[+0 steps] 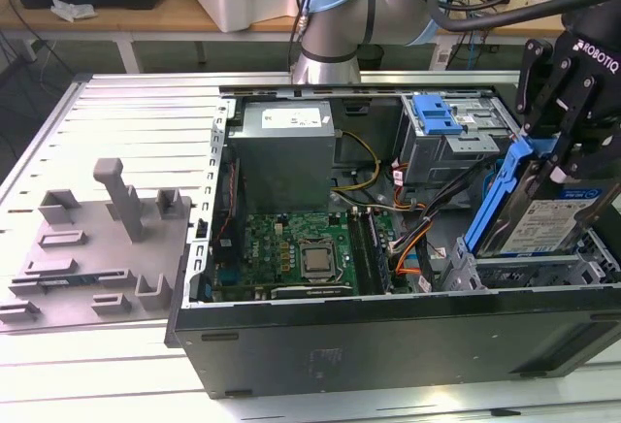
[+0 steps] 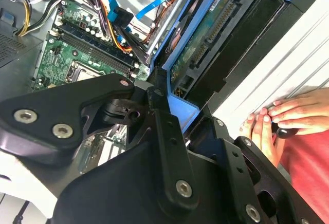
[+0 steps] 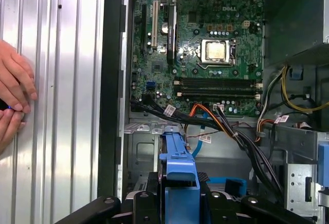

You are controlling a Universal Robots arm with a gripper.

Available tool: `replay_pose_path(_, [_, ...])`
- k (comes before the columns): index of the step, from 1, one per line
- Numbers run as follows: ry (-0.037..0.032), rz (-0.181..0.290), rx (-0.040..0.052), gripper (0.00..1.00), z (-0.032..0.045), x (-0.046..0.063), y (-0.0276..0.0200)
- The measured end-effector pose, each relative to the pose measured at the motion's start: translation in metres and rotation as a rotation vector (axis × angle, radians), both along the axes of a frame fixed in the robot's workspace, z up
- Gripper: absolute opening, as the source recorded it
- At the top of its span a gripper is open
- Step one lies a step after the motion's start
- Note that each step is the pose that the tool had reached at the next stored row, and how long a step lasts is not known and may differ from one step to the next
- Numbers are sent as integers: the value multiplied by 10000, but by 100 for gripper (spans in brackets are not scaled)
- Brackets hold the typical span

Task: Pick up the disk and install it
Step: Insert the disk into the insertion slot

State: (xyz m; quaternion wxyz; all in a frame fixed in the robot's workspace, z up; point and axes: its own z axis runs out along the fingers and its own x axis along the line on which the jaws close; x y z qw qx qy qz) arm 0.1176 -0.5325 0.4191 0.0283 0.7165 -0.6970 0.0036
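- So, the gripper (image 1: pixel 561 161) is clamped on the blue bracket (image 1: pixel 500 195) at the disk's upper end. In both wrist views that blue tab sits pinched between its black links.
- The disk (image 1: pixel 548 224) hangs tilted just above the bay (image 1: pixel 529 276), label up, with its lower edge at the bay's mouth. I cannot tell whether it touches the rails.
- The step in hand, as I judge it, is seating the disk. The hold is at one end only, so the free end can swing. Doing it well means matching the disk's tilt to the bay's rails first, then pressing slowly along them, never across.
- The bracket looks thin, so a skewed push would likely bind or flex it rather than slide it.
- Cables (image 1: pixel 417 244), orange and black, run just beside the bay. The risk is one getting trapped under the disk's low edge, so that edge should stay inside the rails.
- The cage (image 1: pixel 456 151) with its blue latch (image 1: pixel 437 113) stands near the bay on its far side. It looks like a separate fitting and only needs clearance.
- The motherboard (image 1: pixel 301 253) lies well apart from the bay, out of the path.
- Farthest from the bay, outside the case (image 1: pixel 388 345), a person's hands (image 2: pixel 288 116) rest on the ribbed table (image 3: pixel 61 80).
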Motion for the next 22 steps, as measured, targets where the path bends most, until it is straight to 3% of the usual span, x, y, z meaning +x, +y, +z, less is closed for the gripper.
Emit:
replay_pose_path(18, [0,0,0,36,-65,0,0])
replay_pose_path(22, [0,0,0,36,-118,0,0])
